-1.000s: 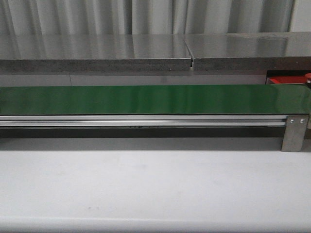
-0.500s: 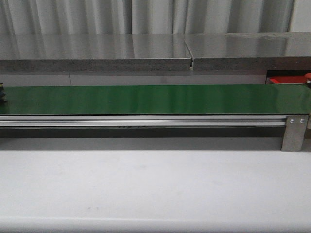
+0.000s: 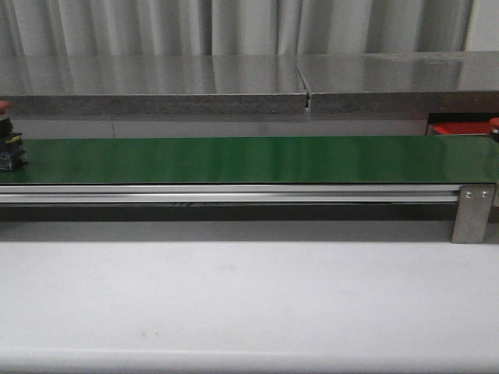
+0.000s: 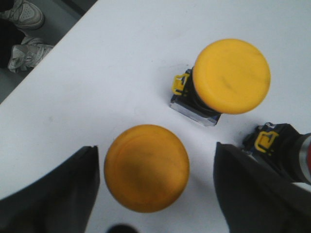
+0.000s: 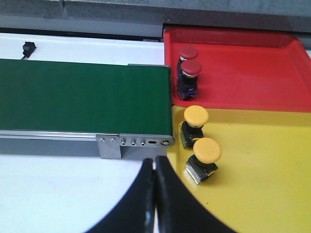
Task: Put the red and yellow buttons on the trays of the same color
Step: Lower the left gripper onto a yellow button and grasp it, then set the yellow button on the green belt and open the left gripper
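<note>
In the left wrist view my left gripper (image 4: 155, 189) is open, its fingers on either side of a yellow button (image 4: 146, 167) without touching it. A second yellow button (image 4: 231, 75) stands farther off on the white table, and a dark-bodied one (image 4: 286, 153) shows at the edge. In the right wrist view my right gripper (image 5: 155, 167) is shut on nothing, near the belt's end. The red tray (image 5: 243, 73) holds two red buttons (image 5: 190, 69); the yellow tray (image 5: 262, 184) holds two yellow buttons (image 5: 207, 150). In the front view a red button (image 3: 8, 140) rides the belt's far left end.
The long green belt (image 3: 249, 160) runs across the front view on an aluminium rail, with a metal bracket (image 3: 473, 212) at its right end. A corner of the red tray (image 3: 456, 128) shows behind it. A grey shelf (image 3: 156, 86) spans the back.
A red button has come into the front view at the belt's far left end and moved a little to the right. Nothing else has shifted.
</note>
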`<state>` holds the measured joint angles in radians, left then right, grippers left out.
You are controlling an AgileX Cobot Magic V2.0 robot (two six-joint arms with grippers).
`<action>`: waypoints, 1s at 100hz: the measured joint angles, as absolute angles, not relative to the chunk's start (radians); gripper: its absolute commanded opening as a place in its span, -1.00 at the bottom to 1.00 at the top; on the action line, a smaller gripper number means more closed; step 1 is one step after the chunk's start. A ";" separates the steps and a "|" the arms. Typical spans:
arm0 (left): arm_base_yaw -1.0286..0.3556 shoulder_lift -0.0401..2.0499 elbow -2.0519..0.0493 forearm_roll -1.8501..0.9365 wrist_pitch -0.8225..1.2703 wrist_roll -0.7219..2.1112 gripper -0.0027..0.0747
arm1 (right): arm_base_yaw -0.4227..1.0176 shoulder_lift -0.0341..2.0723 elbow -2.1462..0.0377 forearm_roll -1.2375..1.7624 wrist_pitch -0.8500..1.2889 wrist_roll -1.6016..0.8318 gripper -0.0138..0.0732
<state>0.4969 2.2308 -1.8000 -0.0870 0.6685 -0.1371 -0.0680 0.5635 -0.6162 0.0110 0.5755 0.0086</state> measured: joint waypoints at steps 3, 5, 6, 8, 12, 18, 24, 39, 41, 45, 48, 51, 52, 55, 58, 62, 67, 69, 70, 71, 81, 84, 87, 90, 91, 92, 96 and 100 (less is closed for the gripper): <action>0.497 2.231 -1.800 -0.087 0.668 -0.137 -0.08 | -0.068 0.563 -0.616 0.011 0.575 0.009 -0.95; 0.497 2.231 -1.800 -0.087 0.668 -0.137 -0.13 | -0.068 0.563 -0.616 0.011 0.575 0.009 -0.95; 0.497 2.231 -1.800 -0.087 0.668 -0.137 -0.14 | -0.068 0.563 -0.616 0.011 0.575 0.009 -0.95; 0.497 2.231 -1.800 -0.087 0.668 -0.137 -0.17 | -0.068 0.563 -0.616 0.011 0.575 0.009 -0.95; 0.497 2.231 -1.800 -0.087 0.668 -0.137 -0.23 | -0.068 0.563 -0.616 0.011 0.575 0.009 -0.95; 0.497 2.231 -1.800 -0.085 0.668 -0.137 -0.26 | -0.068 0.563 -0.616 0.011 0.575 0.009 -0.95; 0.497 2.231 -1.800 -0.085 0.668 -0.137 -0.26 | -0.068 0.563 -0.616 0.011 0.575 0.009 -0.95; 0.497 2.231 -1.800 -0.085 0.668 -0.137 -0.26 | -0.068 0.563 -0.616 0.011 0.575 0.009 -0.95; 0.497 2.231 -1.800 -0.085 0.668 -0.137 -0.26 | -0.068 0.563 -0.616 0.011 0.575 0.009 -0.95; 0.497 2.231 -1.800 -0.085 0.670 -0.137 -0.26 | -0.068 0.563 -0.616 0.011 0.575 0.009 -0.95; 0.497 2.231 -1.800 -0.085 0.672 -0.137 -0.26 | -0.068 0.563 -0.616 0.011 0.575 0.009 -0.95; 0.497 2.229 -1.800 -0.085 0.674 -0.137 -0.26 | -0.068 0.563 -0.616 0.011 0.575 0.009 -0.95; 0.497 2.227 -1.800 -0.085 0.677 -0.137 -0.26 | -0.068 0.563 -0.616 0.011 0.575 0.009 -0.95; 0.497 2.225 -1.800 -0.085 0.682 -0.137 -0.26 | -0.068 0.563 -0.616 0.011 0.575 0.009 -0.95; 0.497 2.219 -1.800 -0.085 0.690 -0.137 -0.26 | -0.068 0.563 -0.616 0.011 0.575 0.009 -0.95; 0.497 2.205 -1.800 -0.085 0.701 -0.137 -0.26 | -0.068 0.563 -0.616 0.011 0.575 0.009 -0.95; 0.497 2.185 -1.795 -0.085 0.709 -0.137 -0.26 | -0.068 0.563 -0.616 0.011 0.575 0.009 -0.95; 0.497 2.174 -1.793 -0.085 0.711 -0.137 -0.26 | -0.068 0.563 -0.616 0.011 0.575 0.009 -0.95; 0.497 2.170 -1.790 -0.085 0.711 -0.137 -0.26 | -0.068 0.563 -0.616 0.011 0.575 0.009 -0.95; 0.497 2.162 -1.788 -0.085 0.711 -0.137 -0.26 | -0.068 0.563 -0.616 0.011 0.575 0.009 -0.95; 0.497 2.097 -1.749 -0.085 0.705 -0.137 -0.26 | -0.068 0.563 -0.616 0.011 0.575 0.009 -0.95; 0.497 2.078 -1.730 -0.085 0.702 -0.137 -0.26 | -0.068 0.563 -0.616 0.011 0.575 0.009 -0.95; 0.497 2.052 -1.714 -0.085 0.696 -0.137 -0.26 | -0.068 0.563 -0.616 0.011 0.575 0.009 -0.95; 0.495 2.031 -1.696 -0.085 0.691 -0.137 -0.26 | -0.068 0.563 -0.616 0.011 0.575 0.009 -0.95; 0.495 2.026 -1.686 -0.085 0.689 -0.137 -0.26 | -0.068 0.563 -0.616 0.011 0.575 0.009 -0.95; 0.495 2.015 -1.681 -0.085 0.687 -0.137 -0.26 | -0.068 0.563 -0.616 0.011 0.575 0.009 -0.95; 0.491 1.984 -1.651 -0.085 0.682 -0.137 -0.26 | -0.068 0.563 -0.616 0.011 0.575 0.009 -0.95; 0.487 1.957 -1.619 -0.085 0.675 -0.137 -0.26 | -0.068 0.563 -0.616 0.011 0.575 0.009 -0.95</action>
<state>0.4869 1.9567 -1.6194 -0.0855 0.6747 -0.1371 -0.0680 0.5635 -0.6162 0.0110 0.5755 0.0086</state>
